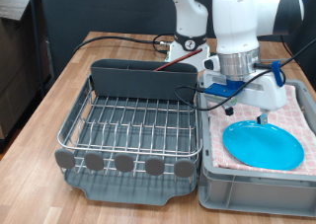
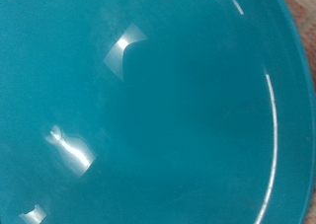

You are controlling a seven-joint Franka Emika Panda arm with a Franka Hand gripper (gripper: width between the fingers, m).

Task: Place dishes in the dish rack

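Observation:
The light-blue plate (image 1: 263,145) lies flat on the pink checked cloth inside the grey crate (image 1: 252,196) at the exterior view's right. My gripper (image 1: 262,117) hangs just above the plate's far edge, pointing down. In the wrist view the plate (image 2: 158,106) fills nearly the whole picture and no fingers show. The dish rack (image 1: 128,125), silver wire on a dark grey tray, stands at the left with nothing on its grid. The white mug is out of view; the wooden spoon's handle sticks up out of the rack's back compartment.
The rack's tall grey back compartment (image 1: 143,76) rises just left of the arm. Round grey discs (image 1: 123,163) line the rack's front. The robot's base (image 1: 190,41) and cables sit behind on the wooden table (image 1: 59,96).

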